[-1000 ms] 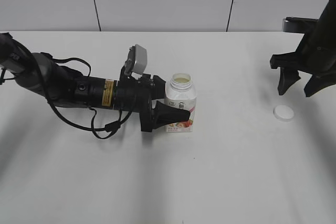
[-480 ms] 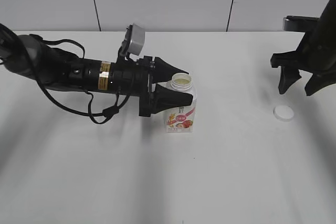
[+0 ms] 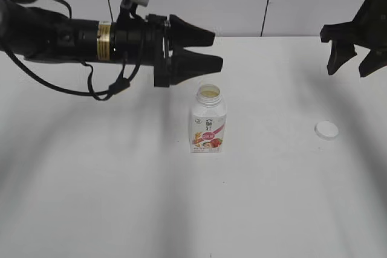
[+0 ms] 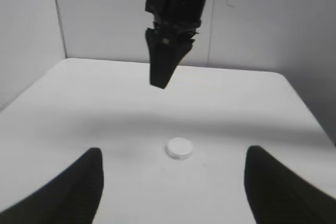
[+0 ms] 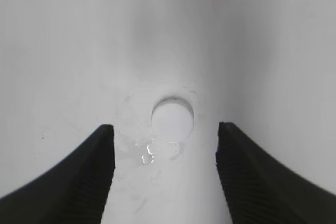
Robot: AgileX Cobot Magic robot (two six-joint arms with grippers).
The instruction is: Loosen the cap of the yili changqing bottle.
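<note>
Bottle upright mid-table, neck open, uncapped. Cap flat on the table well to the right, apart from the bottle; also seen from the left wrist and from straight above by the right wrist, with small wet spots beside it. Left gripper in the air above and left of the bottle, jaws apart, holding nothing. Right gripper high above the cap, jaws apart, empty.
</note>
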